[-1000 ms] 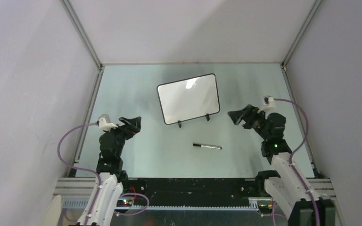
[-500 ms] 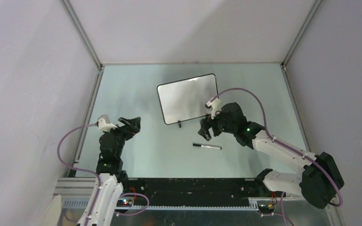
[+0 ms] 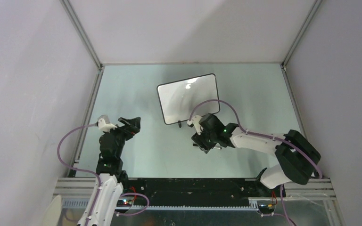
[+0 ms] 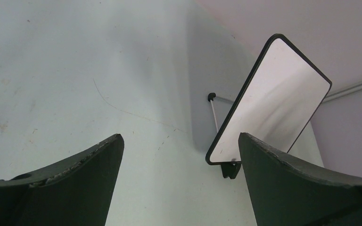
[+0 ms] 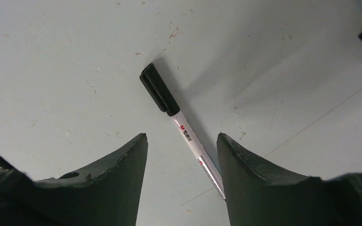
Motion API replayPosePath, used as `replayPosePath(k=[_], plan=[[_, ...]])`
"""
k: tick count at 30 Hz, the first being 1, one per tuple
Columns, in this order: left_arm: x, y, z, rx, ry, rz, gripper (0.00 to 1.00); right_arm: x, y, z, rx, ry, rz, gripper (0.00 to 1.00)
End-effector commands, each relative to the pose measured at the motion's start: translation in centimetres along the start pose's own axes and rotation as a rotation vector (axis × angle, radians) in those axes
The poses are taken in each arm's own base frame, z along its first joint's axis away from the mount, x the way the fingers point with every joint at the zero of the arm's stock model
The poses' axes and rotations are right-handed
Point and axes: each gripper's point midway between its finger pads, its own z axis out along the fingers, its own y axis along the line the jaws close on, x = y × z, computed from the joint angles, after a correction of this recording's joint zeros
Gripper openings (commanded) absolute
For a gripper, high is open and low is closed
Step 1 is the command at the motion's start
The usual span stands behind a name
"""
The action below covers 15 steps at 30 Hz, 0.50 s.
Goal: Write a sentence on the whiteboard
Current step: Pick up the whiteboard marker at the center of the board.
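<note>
The whiteboard (image 3: 189, 98) stands on its two black feet at the middle back, blank; no sentence shows on it. It also shows in the left wrist view (image 4: 273, 101), ahead and to the right of my open, empty left gripper (image 4: 179, 155). My left gripper (image 3: 133, 123) hovers at the left. The marker pen (image 5: 181, 129), white barrel with black cap, lies flat on the table. My right gripper (image 5: 181, 141) is open just above it, with the barrel between the fingers and its rear end hidden under the right finger. In the top view my right gripper (image 3: 202, 141) covers the pen.
The pale green table (image 3: 160, 150) is walled in by grey panels with metal rails at left (image 3: 88, 108) and right (image 3: 296, 108). The right arm (image 3: 264, 140) stretches across the near right. The whiteboard's wire stand (image 4: 213, 113) sticks out behind it.
My right arm has swung from the right side leftward and down, past the whiteboard's foot, to sit over the pen. The left arm has not moved.
</note>
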Motion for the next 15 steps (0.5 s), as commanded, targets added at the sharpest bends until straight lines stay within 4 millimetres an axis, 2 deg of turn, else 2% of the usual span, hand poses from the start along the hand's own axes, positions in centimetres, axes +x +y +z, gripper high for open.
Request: replayPosePath(k=[1,7,13,15], plan=[[-1.6,-1.5,0.0,0.039,-0.044,-0.006,0.98,-1.0,-0.7,0.6,0.079,0.029,-0.066,0.59],[-1.5,-1.5,0.1,0.039,-0.040,-0.005,0.98,-0.6,-1.1,1.8,0.124,0.063,-0.095,0.43],[-1.4,-1.9,0.1,0.060,-0.035,0.000,0.98,-0.1,-1.5,2.6,0.192,0.107,-0.161,0.39],[-1.4,-1.9,0.1,0.061,-0.032,-0.001,0.99,-0.1,-1.4,2.7,0.188,0.107,-0.165,0.33]])
